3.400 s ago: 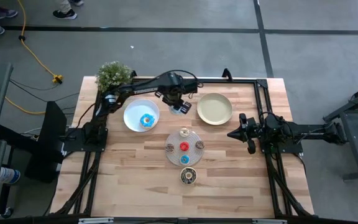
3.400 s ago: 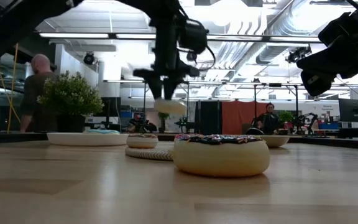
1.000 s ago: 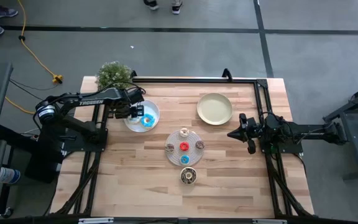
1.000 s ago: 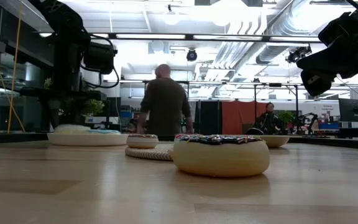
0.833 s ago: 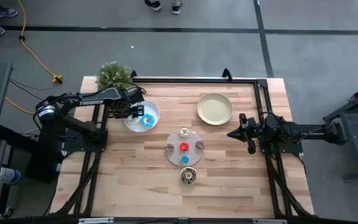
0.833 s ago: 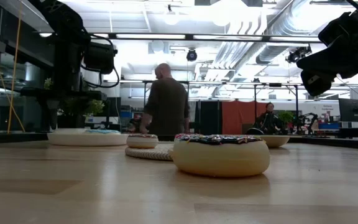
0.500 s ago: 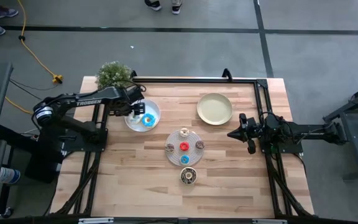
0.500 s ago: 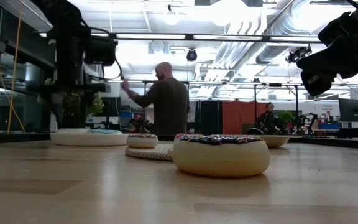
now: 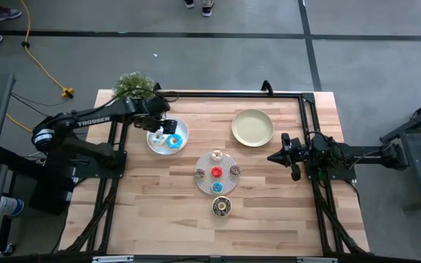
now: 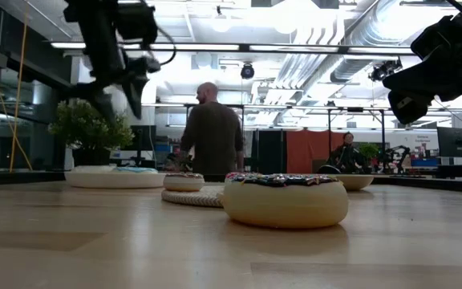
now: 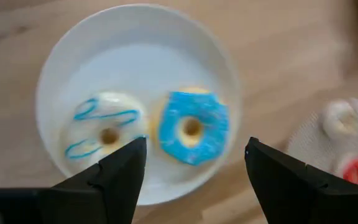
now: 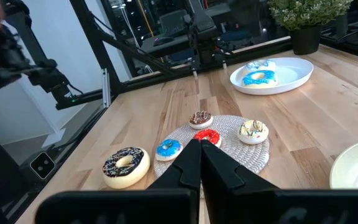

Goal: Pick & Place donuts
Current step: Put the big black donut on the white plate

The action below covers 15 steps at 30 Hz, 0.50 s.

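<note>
Hovering left gripper (image 11: 191, 168): raised above the white plate (image 9: 183, 130) at the table's far left, fingers spread wide and holding nothing
White plate contents: white-iced donut (image 11: 104, 129) with blue squiggles and blue-iced donut (image 11: 191, 126), lying flat and just beside each other; in the high view the left arm covers part of the white-iced one, while the blue-iced donut (image 9: 172, 142) shows clearly
Right gripper (image 12: 199, 160): waiting at the table's right side, off the surface, fingers pressed together and holding nothing, pointing toward the mat
Round spiral mat (image 9: 207, 183): middle of the table, carrying five mini donuts
Red mini donut (image 9: 216, 172): centre of the mat
Blue mini donut (image 9: 217, 188): near edge of the mat
Brown mini donut (image 9: 200, 174): left side of the mat
Cream mini donut (image 9: 217, 155): far edge of the mat
Fifth ring on the mat's right side (image 9: 234, 171): small and dark-topped, colour hard to tell from above
Dark brown donut (image 9: 221, 207): flat on bare wood, just near of the mat, with sprinkled chocolate icing
Yellow-green plate (image 9: 252, 128): far right of centre, well apart from the white plate
Potted plant (image 9: 133, 86): far left corner of the table
Person (image 10: 211, 132): standing in the room beyond the table, back turned
</note>
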Each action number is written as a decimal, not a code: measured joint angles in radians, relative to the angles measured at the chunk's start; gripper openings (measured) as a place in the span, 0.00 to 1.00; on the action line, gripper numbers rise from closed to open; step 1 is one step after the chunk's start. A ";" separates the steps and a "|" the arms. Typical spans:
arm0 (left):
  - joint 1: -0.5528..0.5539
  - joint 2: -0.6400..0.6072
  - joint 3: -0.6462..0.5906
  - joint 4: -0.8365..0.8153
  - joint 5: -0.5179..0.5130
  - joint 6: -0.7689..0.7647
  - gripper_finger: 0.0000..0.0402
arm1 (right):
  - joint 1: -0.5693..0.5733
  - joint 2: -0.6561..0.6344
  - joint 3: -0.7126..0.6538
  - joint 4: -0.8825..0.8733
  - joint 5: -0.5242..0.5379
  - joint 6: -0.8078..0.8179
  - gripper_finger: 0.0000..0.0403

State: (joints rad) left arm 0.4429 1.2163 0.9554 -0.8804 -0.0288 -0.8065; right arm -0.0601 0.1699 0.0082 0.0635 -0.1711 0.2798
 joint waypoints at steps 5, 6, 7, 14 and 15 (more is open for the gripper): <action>-0.072 0.000 0.077 -0.004 0.021 0.080 0.66 | 0.000 0.000 0.000 0.000 0.000 0.000 0.00; -0.086 0.000 0.094 -0.005 0.020 0.089 0.66 | 0.000 0.000 0.000 0.000 0.000 0.000 0.00; -0.099 0.000 0.113 -0.004 0.022 0.098 0.66 | 0.000 0.000 0.000 0.000 0.000 0.000 0.00; -0.203 0.048 0.264 -0.037 0.023 0.145 0.66 | 0.000 0.000 0.000 0.000 0.000 0.000 0.00; -0.221 0.063 0.291 -0.046 0.022 0.153 0.66 | 0.000 0.000 0.000 0.000 0.000 0.000 0.00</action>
State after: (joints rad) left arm 0.2221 1.2794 1.2461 -0.9260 -0.0064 -0.6531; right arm -0.0601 0.1699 0.0082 0.0635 -0.1709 0.2798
